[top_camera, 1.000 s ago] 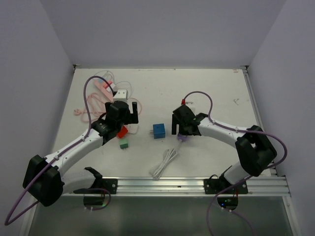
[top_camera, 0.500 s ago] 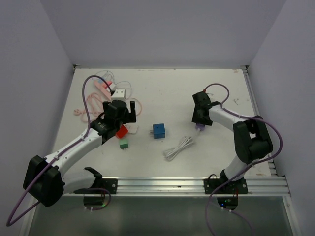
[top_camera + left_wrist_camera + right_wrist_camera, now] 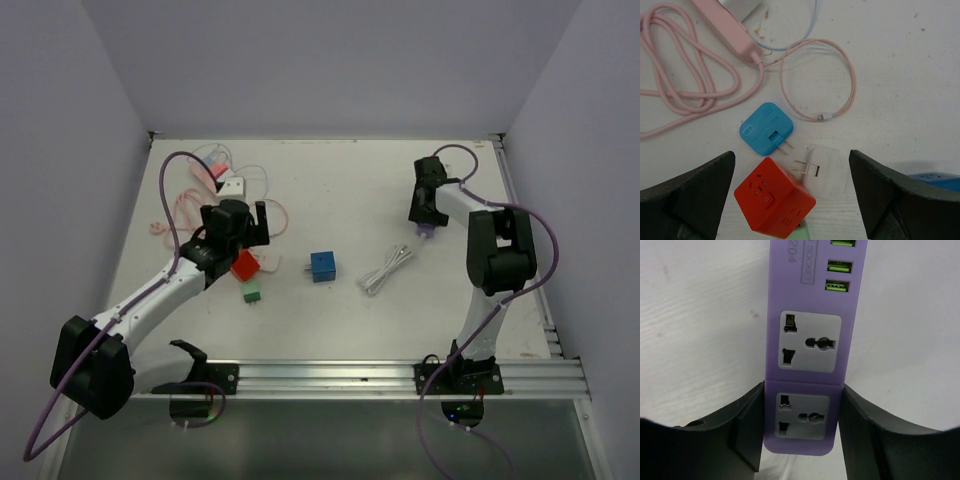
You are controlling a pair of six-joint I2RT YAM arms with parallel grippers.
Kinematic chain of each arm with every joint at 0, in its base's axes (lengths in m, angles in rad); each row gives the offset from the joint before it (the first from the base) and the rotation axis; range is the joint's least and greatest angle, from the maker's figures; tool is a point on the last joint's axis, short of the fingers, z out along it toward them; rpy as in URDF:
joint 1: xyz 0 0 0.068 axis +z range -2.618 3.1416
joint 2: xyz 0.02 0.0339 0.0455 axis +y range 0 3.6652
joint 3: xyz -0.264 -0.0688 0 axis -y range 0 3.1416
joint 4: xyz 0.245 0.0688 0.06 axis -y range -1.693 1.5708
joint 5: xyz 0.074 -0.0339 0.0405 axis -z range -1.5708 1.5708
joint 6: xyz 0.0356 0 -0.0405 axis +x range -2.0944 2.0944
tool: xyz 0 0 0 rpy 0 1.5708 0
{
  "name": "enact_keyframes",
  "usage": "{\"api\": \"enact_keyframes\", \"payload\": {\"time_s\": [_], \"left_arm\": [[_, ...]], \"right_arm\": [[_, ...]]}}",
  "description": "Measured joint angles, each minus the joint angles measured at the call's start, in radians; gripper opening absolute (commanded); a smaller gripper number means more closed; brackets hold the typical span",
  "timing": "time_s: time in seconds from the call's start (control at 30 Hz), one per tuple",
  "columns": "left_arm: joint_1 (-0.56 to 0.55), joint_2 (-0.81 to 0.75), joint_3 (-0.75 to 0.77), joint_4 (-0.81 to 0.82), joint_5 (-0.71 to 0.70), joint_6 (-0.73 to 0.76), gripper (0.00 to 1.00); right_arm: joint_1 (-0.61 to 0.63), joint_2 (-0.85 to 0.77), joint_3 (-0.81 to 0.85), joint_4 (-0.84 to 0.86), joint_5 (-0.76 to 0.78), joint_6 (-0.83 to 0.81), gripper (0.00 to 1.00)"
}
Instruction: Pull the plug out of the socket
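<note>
The strip (image 3: 807, 340) is purple, with two grey outlets, their slots showing, and green USB ports. The right gripper (image 3: 802, 427) is clamped on its end, one finger on each long edge. The left gripper (image 3: 790, 175) gapes wide, empty, above a red cube (image 3: 774, 204).

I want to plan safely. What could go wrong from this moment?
The right gripper clamps the purple plastic power strip only at its last socket, so it may slip or swing. The open left gripper hovers over a red cube adapter, white flat plug and blue square adapter lying close together; closing could catch the wrong one.
</note>
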Motion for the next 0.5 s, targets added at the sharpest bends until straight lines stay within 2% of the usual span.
{"api": "enact_keyframes", "payload": {"time_s": [0.17, 0.3, 0.5], "left_arm": [[0.072, 0.082, 0.033, -0.008, 0.030, -0.011, 0.99], [0.134, 0.168, 0.110, -0.035, 0.047, -0.030, 1.00], [0.216, 0.288, 0.261, -0.043, 0.052, -0.063, 1.00]], "right_arm": [[-0.067, 0.025, 0.072, -0.019, 0.012, -0.002, 0.80], [-0.057, 0.018, 0.129, -0.018, 0.006, -0.002, 0.89], [-0.024, -0.106, 0.030, 0.001, -0.102, 0.015, 0.91]]}}
